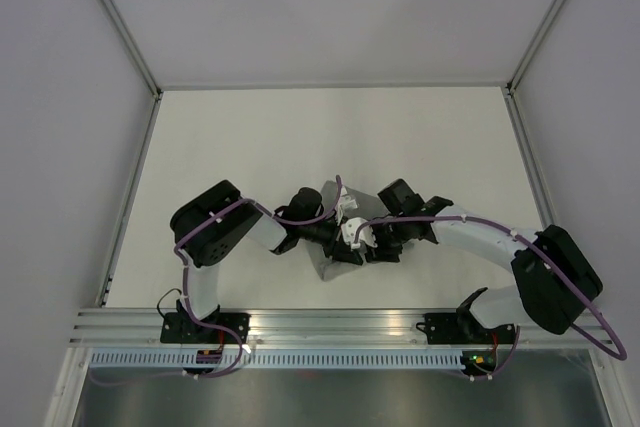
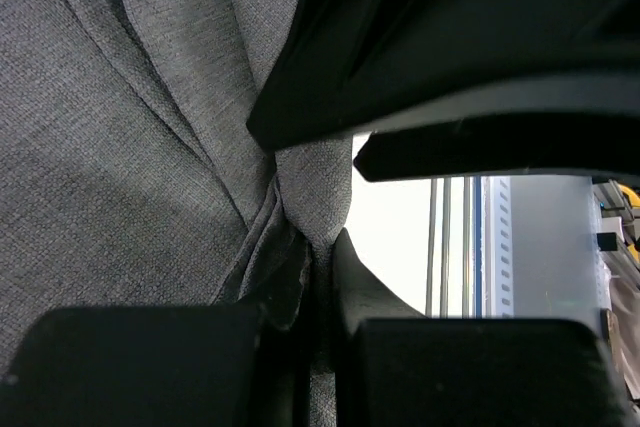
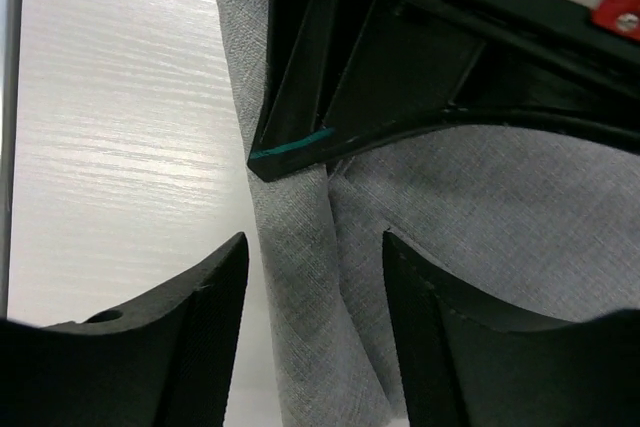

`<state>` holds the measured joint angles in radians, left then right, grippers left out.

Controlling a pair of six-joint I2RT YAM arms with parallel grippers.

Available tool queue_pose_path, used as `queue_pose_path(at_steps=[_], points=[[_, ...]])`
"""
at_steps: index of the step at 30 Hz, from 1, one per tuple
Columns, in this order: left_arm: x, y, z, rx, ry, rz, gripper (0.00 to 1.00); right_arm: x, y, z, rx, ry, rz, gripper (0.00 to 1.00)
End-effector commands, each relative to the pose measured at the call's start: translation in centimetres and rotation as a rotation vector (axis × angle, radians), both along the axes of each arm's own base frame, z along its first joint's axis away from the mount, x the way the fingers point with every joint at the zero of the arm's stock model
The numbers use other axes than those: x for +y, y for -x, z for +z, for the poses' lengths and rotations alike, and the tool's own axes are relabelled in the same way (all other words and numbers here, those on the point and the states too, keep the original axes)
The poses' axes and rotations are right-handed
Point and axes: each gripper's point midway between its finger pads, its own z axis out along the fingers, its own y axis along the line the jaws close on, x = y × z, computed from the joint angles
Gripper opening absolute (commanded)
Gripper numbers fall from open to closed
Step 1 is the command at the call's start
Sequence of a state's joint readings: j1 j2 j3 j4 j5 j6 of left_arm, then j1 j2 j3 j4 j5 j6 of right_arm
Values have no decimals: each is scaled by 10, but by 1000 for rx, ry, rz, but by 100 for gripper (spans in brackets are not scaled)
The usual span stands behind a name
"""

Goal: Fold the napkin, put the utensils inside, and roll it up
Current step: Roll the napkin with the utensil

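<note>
Although both arms huddle over the bunched napkin (image 1: 322,265) from above, the left gripper (image 2: 315,277) is clamped on a napkin fold. The right gripper (image 3: 315,247) gapes astride the napkin's edge, empty; closing there could tug that fold free.

So the pale wood-grain table (image 3: 110,117) fills everything left of the right fingers (image 3: 190,337), and just past the left fingers (image 2: 470,367), off to their right, there's a silver rail (image 2: 450,247) with a thin blue strip (image 2: 478,247) beside it.
</note>
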<state>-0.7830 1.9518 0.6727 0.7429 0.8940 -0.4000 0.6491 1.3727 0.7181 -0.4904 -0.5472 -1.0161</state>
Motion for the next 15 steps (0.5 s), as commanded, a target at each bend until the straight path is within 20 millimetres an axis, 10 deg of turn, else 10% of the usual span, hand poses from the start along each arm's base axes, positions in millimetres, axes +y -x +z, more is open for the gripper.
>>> queue_pose_path(at_steps=[1, 9, 15], points=[[27, 25, -50, 133, -184, 1, 2, 6, 0, -6, 1, 14, 9, 60], [27, 18, -48, 123, -181, 12, 2, 7, 9, -22, 68, 73, 9, 42], [28, -10, -24, 47, -138, 112, 27, 3, 15, -32, 151, 132, -5, 19]])
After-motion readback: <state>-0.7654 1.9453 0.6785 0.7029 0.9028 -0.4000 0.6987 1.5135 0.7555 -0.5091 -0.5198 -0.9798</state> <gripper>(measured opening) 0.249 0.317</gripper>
